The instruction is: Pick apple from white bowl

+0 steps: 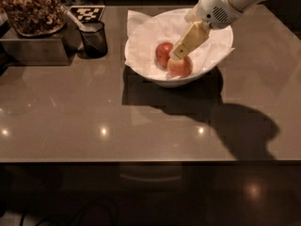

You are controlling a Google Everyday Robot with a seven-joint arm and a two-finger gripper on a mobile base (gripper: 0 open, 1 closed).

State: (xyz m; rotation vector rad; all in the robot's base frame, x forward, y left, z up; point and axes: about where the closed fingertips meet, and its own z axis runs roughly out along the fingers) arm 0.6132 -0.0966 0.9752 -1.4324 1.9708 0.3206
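Observation:
The white bowl (157, 80), lined with crumpled white paper (146, 36), sits at the back middle of the brown table. Two apples lie in it. The paler orange-pink apple (181, 68) is on the right and the darker red apple (162, 52) touches it on the left. My gripper (178, 54) comes down from the upper right on a white arm (221, 6). Its tip is inside the bowl, right over the top of the paler apple and beside the red one, and it hides part of the paler apple.
A small dark cup (94, 39) stands left of the bowl. Further left, a container of brown snacks (30, 6) sits on a metal box (33, 51). A black-and-white tag (87, 13) lies behind the cup. The table's front edge (141, 161) runs across the view.

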